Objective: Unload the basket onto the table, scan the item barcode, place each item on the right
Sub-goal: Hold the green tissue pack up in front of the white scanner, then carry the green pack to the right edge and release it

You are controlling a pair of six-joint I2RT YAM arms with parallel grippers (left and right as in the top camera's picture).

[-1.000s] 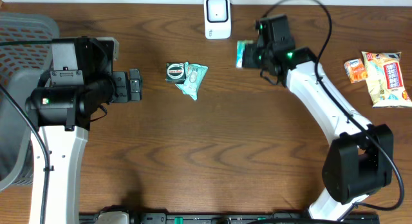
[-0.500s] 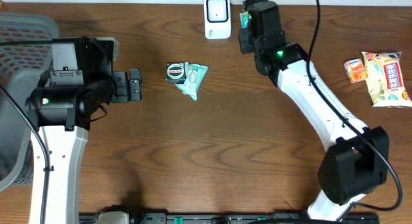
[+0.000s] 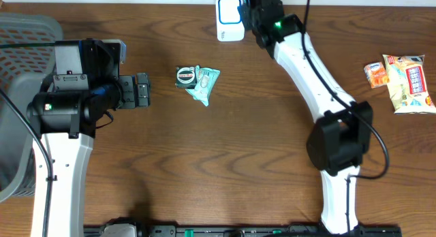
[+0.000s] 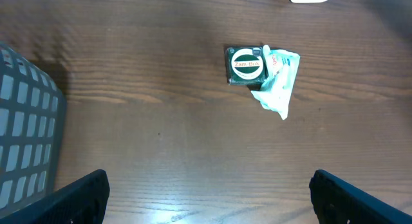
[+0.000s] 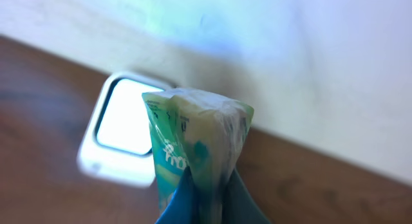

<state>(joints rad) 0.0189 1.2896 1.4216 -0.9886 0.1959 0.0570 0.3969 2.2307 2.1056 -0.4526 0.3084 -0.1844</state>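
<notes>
At the table [image 3: 225, 162] edge, packet [image 5: 193, 140] beside scanner [image 3: 229, 18].

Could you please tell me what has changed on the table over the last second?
The right gripper, shut on the green packet, swung left and toward the table's far edge, bringing the packet up to the white scanner. Nothing was picked up or released. The left gripper stayed open and parked; the round tin, crumpled wrapper and snack bags did not move.

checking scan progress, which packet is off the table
The green packet in the right gripper, at the scanner; teal packet and snack bags rest on the table.
</notes>
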